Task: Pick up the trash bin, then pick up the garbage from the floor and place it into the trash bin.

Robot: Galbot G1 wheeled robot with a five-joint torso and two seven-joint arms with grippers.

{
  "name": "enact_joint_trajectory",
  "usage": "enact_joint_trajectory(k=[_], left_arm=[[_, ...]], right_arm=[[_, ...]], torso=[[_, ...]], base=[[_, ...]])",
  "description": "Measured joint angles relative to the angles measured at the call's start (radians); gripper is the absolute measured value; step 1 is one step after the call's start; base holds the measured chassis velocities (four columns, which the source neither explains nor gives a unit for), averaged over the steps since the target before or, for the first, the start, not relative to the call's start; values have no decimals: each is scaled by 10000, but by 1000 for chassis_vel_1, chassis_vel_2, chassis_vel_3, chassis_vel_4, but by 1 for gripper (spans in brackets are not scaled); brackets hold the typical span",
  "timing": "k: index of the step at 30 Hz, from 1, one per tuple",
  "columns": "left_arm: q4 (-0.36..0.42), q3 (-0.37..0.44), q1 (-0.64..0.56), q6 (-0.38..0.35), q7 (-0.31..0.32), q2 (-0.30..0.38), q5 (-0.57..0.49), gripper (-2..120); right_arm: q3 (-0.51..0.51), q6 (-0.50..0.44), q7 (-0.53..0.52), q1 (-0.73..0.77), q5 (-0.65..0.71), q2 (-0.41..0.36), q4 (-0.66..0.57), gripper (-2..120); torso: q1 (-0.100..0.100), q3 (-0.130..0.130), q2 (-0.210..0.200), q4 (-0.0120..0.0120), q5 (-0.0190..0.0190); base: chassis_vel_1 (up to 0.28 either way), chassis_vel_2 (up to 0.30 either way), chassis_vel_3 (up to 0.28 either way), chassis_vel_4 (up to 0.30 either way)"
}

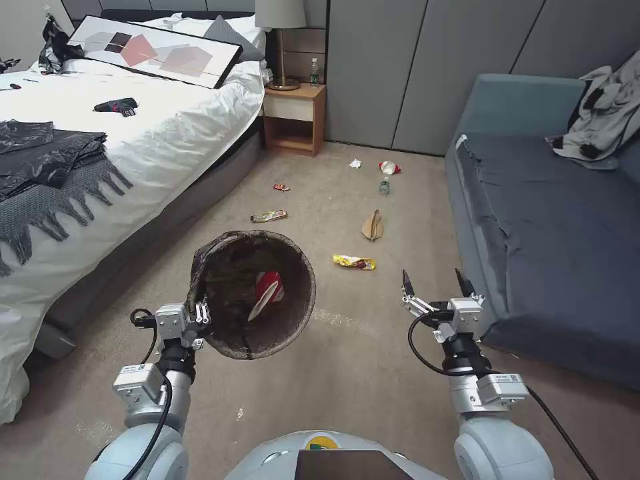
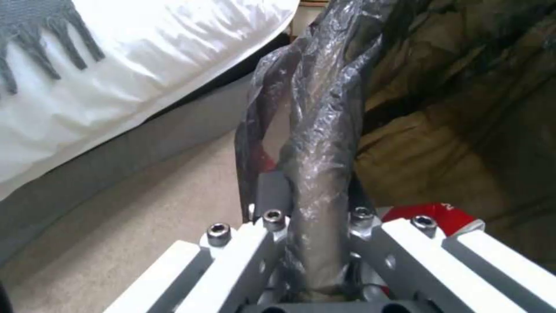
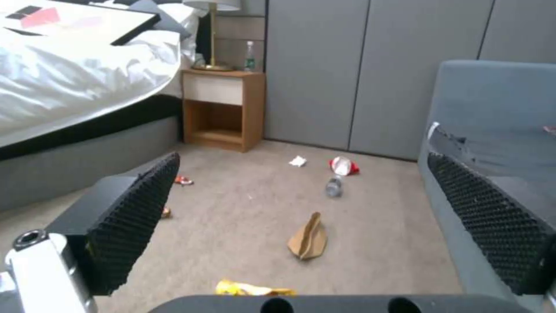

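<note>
My left gripper (image 1: 200,312) is shut on the rim of the trash bin (image 1: 293,313), held above the carpet; the bag-lined rim (image 2: 321,174) runs between its fingers. A red-and-white cup (image 1: 268,291) lies inside the bin. My right gripper (image 1: 435,283) hangs open and empty over the floor by the sofa. Garbage lies ahead on the carpet: a yellow wrapper (image 1: 354,262), a brown paper bag (image 1: 372,225), another wrapper (image 1: 269,216), a tiny red wrapper (image 1: 281,187), a small bottle (image 1: 385,186), a red-and-white cup (image 1: 389,167) and a white tissue (image 1: 355,163).
A bed (image 1: 167,127) with white covers borders the left. A blue sofa (image 1: 547,220) stands close on the right. A wooden nightstand (image 1: 293,117) with a lamp sits at the far wall. Open carpet runs between bed and sofa.
</note>
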State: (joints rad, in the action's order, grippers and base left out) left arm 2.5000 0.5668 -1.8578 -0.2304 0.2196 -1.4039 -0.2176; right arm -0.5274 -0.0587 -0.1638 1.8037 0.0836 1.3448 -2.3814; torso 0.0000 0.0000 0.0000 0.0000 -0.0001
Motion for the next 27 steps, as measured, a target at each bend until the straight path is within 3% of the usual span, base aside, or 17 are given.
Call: enact_joint_trajectory(k=[27], left_arm=[[0, 7, -60, 17, -20, -30, 29, 3]], right_arm=[[78, -71, -17, 40, -50, 18, -15, 100]], torso=[[0, 0, 0, -1, 0]], base=[[-96, 99, 98, -95]])
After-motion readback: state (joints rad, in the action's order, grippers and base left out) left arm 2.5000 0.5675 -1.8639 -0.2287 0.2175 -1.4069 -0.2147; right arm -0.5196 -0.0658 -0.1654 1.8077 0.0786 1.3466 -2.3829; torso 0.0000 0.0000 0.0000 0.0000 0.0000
